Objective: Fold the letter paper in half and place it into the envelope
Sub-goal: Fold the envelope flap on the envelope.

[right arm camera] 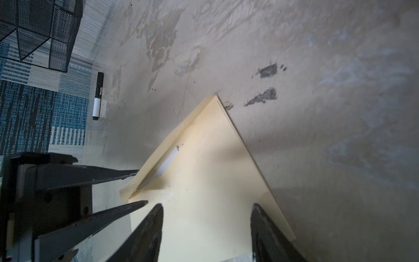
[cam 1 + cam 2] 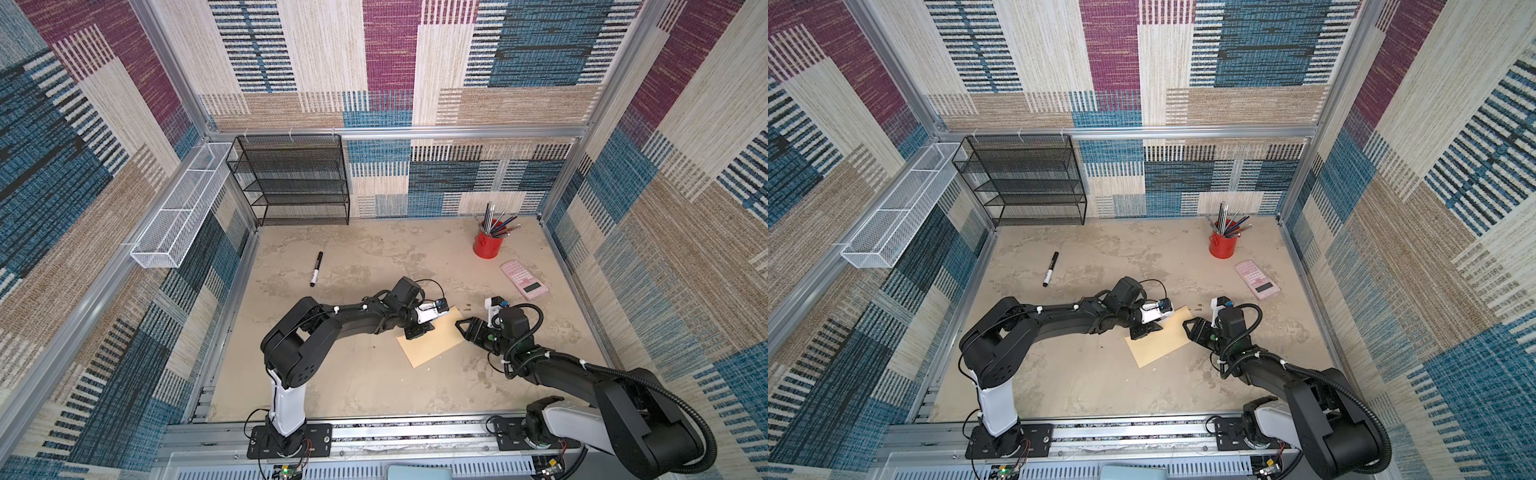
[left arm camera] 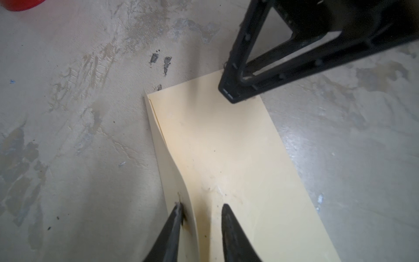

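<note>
Envelope [image 2: 434,338] mid-table; white sliver of letter paper [image 1: 169,162] inside its mouth, so insertion looks done. Left gripper [image 3: 202,205] narrowly apart astride the raised mouth edge, gripping nothing. Right gripper [image 1: 207,205] wide open, tip on envelope's right end, likely pinning it.

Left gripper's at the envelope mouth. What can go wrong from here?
The envelope edge bows up between the open fingers of the left gripper; pulling away may snag it and drag the envelope.
A white sliver of the letter paper shows at the mouth; a tug might slide it back out.
</note>
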